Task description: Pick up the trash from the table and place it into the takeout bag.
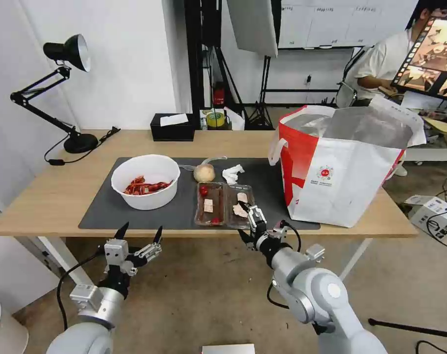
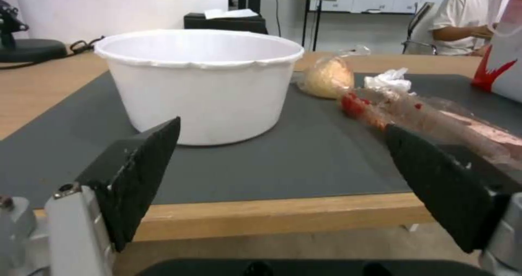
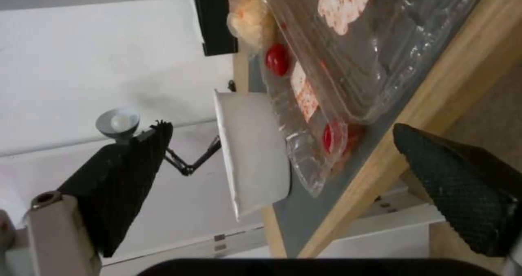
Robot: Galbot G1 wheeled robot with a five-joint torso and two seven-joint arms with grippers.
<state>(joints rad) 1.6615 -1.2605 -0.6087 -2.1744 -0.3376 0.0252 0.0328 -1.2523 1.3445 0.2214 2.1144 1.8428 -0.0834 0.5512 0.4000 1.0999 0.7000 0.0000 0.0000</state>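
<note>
The right pincer (image 1: 248, 221) is hovering open at the near edge of the surface (image 1: 46, 196), its fingers straddling the rim of the clear hinged tray (image 1: 224, 204) lying on the grey mat (image 1: 100, 211). The tray is looking thin, light and slippery, so its stiffer rim seems best. The left pincer (image 1: 139, 235) is waiting open before the white bowl (image 1: 145, 181)

Silver-grey jointed arms, black cables, black-fingered left pincer (image 1: 140, 230), right pincer (image 1: 244, 220)
</note>
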